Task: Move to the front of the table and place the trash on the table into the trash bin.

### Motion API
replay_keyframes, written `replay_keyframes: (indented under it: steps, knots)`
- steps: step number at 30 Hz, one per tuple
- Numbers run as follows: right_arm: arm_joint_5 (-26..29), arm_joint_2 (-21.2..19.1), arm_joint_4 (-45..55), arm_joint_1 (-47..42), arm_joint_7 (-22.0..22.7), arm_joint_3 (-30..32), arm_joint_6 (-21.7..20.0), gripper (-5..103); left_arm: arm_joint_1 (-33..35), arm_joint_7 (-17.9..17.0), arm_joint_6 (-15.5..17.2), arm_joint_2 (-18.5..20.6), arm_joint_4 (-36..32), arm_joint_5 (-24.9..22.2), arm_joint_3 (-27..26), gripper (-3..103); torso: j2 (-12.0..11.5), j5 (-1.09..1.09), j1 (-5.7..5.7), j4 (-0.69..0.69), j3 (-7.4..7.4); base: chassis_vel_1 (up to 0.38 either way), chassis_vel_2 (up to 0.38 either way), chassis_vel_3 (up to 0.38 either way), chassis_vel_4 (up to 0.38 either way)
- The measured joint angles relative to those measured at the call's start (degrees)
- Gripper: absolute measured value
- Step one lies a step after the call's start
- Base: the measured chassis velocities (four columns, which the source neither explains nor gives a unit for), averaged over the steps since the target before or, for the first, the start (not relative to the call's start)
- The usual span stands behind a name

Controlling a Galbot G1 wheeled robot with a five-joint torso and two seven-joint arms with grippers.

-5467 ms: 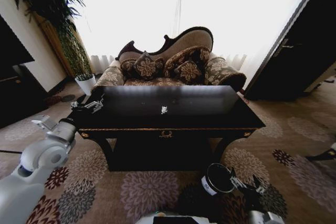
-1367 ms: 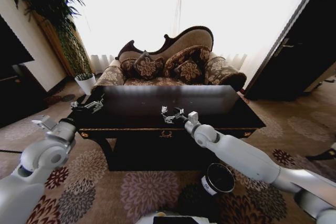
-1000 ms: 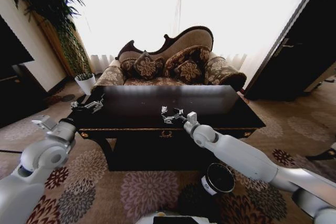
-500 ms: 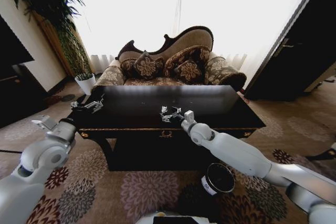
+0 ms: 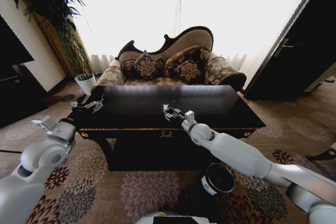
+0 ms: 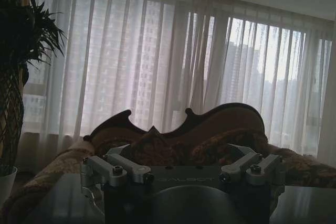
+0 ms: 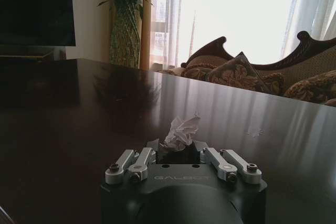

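Glossy black table (image 5: pixel 210 109) carries the right end effector (image 7: pixel 177 148), clenched on the white paper wad (image 7: pixel 181 129).

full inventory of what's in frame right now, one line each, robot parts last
table: 1, glossy black, centre, before the sofa
paper wad: 1, white, on the table, between the right gripper's fingers
trash bin: 1, black with white label, on the carpet before the table
sofa: 1, brown patterned with cushions, behind the table
plant: 1, green, far left by the curtains
plant pot: 1, white, on the floor left of the sofa
left gripper: open, over the table's left end
right gripper: closed on the paper wad, mid-table
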Motion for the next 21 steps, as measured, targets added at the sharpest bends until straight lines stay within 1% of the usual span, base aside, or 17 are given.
replay_keyframes:
  steps: [3,4,5,6,14,21]
  knots:
    - [-0.16,-0.27,0.23,-0.39,0.10,0.14,0.16,21,0.00,0.00,0.00,0.00,0.00,0.00,0.00,100,0.00,0.00,0.00,-0.01,0.00,0.000,0.000,0.000,0.000]
    - [-0.16,-0.27,0.23,-0.39,0.10,0.14,0.16,21,0.00,0.00,0.00,0.00,0.00,0.00,0.00,100,0.00,0.00,0.00,-0.01,0.00,0.000,0.000,0.000,0.000]
    - [-0.17,-0.27,0.26,-0.43,0.13,0.16,0.17,15,0.00,0.00,0.00,0.00,0.00,0.00,0.00,100,0.00,0.00,0.00,-0.01,0.00,0.000,0.000,0.000,0.000]
    - [-0.20,-0.33,0.32,-0.50,0.18,0.20,0.20,13,0.00,0.00,0.00,0.00,0.00,0.00,0.00,100,0.00,0.00,0.00,0.00,0.00,0.000,0.000,0.000,0.000]
    - [-0.22,-0.91,0.88,-0.81,0.32,0.63,0.20,12,0.00,0.00,0.00,0.00,0.00,0.00,0.00,100,0.00,0.00,0.00,-0.01,0.00,0.000,0.000,0.000,0.000]
    - [0.06,-3.29,4.68,-3.40,0.94,3.43,-0.18,12,0.00,0.00,0.00,0.00,0.00,0.00,0.00,100,-0.01,0.00,0.01,0.00,0.01,0.000,0.000,0.000,0.000]
